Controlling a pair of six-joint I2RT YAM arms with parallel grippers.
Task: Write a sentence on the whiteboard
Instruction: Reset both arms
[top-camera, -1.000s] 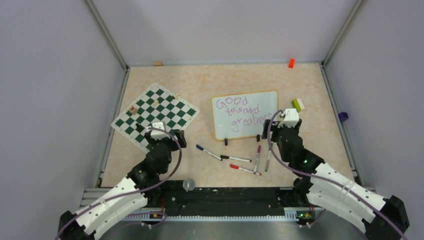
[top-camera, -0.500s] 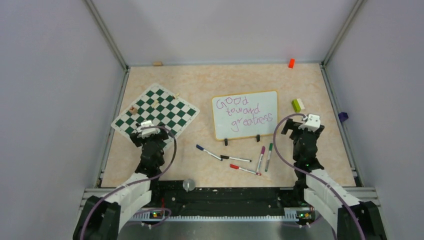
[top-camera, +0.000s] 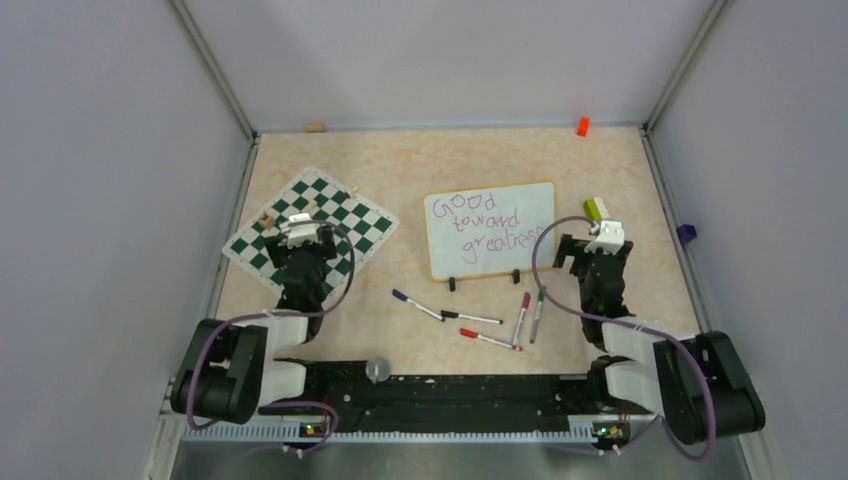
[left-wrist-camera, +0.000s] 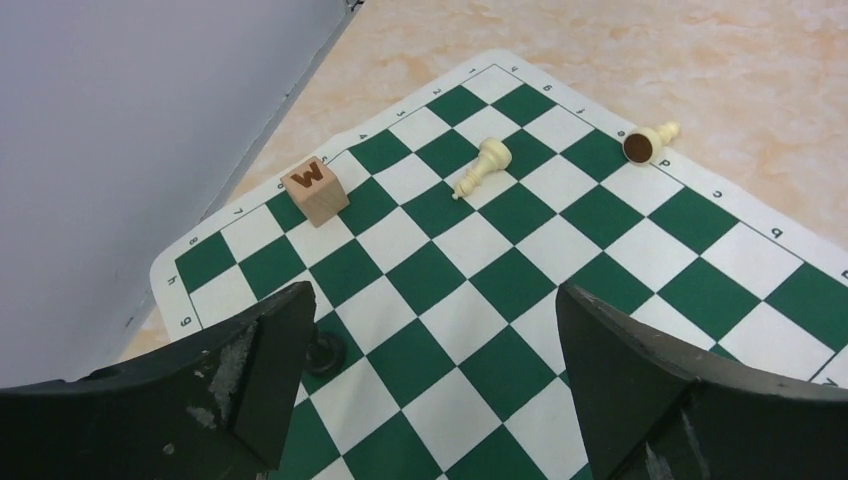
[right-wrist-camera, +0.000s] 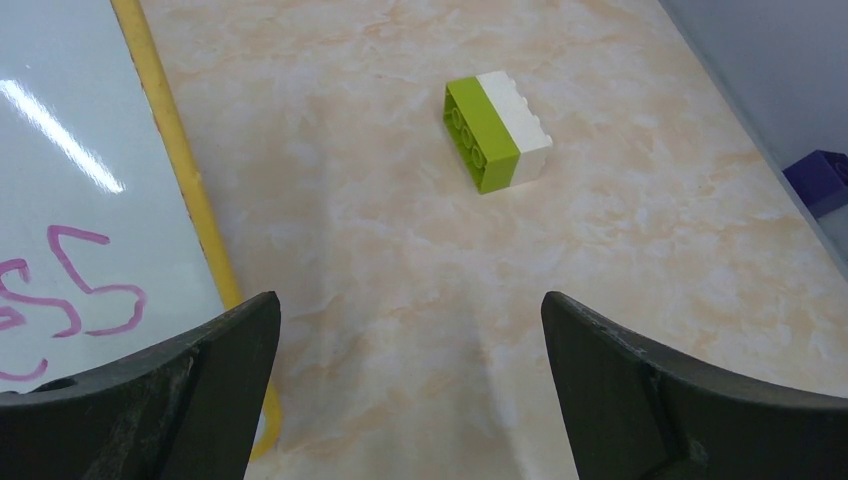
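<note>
Evidently both arms had just shifted. A second earlier the right gripper (right-wrist-camera: 410, 300) had been higher, at the near right corner of the whiteboard (top-camera: 490, 232), beside the last word. Now it hung to the right of the board, over bare bench (right-wrist-camera: 400, 230), with its jaws wide apart and nothing between them. Its wrist view showed only the yellow frame, the final purple letters and, further out, a green-and-white brick (right-wrist-camera: 497, 130) and a purple block. The left arm had moved too. The left gripper (left-wrist-camera: 432, 300) hovered over the chess mat (top-camera: 345, 215), its jaws equally wide apart and empty. Both arms were now reaching out over the bench.

The whiteboard lay in the middle of the bench, just right of the mat, and it had not moved. The sentence (top-camera: 487, 222) stood on it in purple, in three lines, reading about "Good toward greatness", and the last word reached the right frame. Five markers (top-camera: 470, 318) lay on the bench just in front of the board, and none of them was held.

I judged that the writing was finished and the pen already put down. The arms' shift looked like a closing move, so the task seemed complete, or almost.
</note>
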